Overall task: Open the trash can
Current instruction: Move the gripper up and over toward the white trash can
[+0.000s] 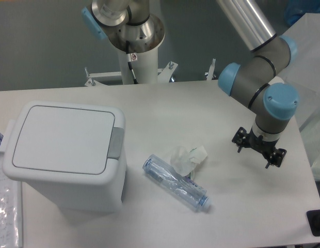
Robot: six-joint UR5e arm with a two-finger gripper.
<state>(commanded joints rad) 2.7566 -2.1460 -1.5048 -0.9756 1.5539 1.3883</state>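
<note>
The trash can (pixel 67 155) is a large white boxy bin standing on the left of the table. Its flat lid (pixel 62 138) lies shut. The grey push-button (pixel 116 143) sits on the rim on the bin's right side. The gripper (pixel 259 147) hangs from the blue-capped wrist on the right of the table, far from the bin and well to the right of the button. Its two black fingers show from this angle; they are open. Nothing shows in it.
A crushed clear plastic bottle (pixel 175 183) lies between bin and gripper, with crumpled white wrapping (pixel 190 156) just behind it. The arm's base column (pixel 134 36) stands at the table's far edge. Papers (pixel 5 206) lie at the left edge; a black object (pixel 317 222) sits at the bottom right.
</note>
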